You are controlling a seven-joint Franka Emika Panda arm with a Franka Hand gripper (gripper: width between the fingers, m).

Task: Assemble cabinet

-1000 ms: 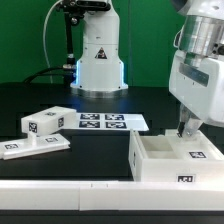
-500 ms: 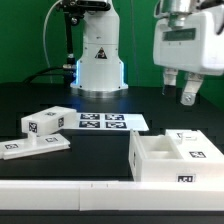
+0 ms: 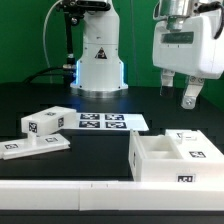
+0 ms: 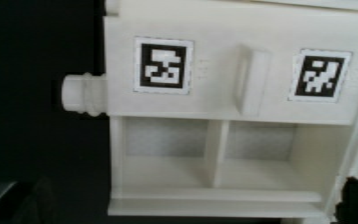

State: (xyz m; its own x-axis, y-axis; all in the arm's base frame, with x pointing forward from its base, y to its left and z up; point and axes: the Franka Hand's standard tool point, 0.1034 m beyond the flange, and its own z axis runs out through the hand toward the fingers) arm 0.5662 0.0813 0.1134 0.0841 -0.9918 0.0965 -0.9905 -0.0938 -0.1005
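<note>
**Exterior view: tool empty, high over the cabinet; loose panels well apart**

Item 1. Tool (image 3: 178, 91). It hangs clear of everything, fingers spread with nothing between them. Only one arm is present.

Item 2. Cabinet (image 3: 155, 170). This white, open-topped box stands on the black surface (image 3: 40, 100) at the exterior view's right, near the front edge. Its long axis runs across that view from left to right. Inner walls divide it into compartments, and its faces carry tags. It lies below the tool, with a wide gap of air between them and no contact.

Item 3. Wrist view, same cabinet. It fills the picture, seen from above, showing two tags on one face, two open compartments side by side and a round knob (image 4: 82, 93) projecting from one side wall. From this the tool is judged to be roughly overhead, not off to one side.

Item 4. Thick panel (image 3: 47, 121) and flat panel (image 3: 32, 147). These loose tagged parts lie close together at the exterior view's left, well apart from the cabinet. The marker board (image 3: 100, 122) lies between the two groups, towards the rear.

Item 5. Governing relation. If the next step is to fetch a panel, the tool must cross from the exterior view's right to its left, along the line of the cabinet's long axis. If the next step is on the cabinet, the approach is straight down.
</note>
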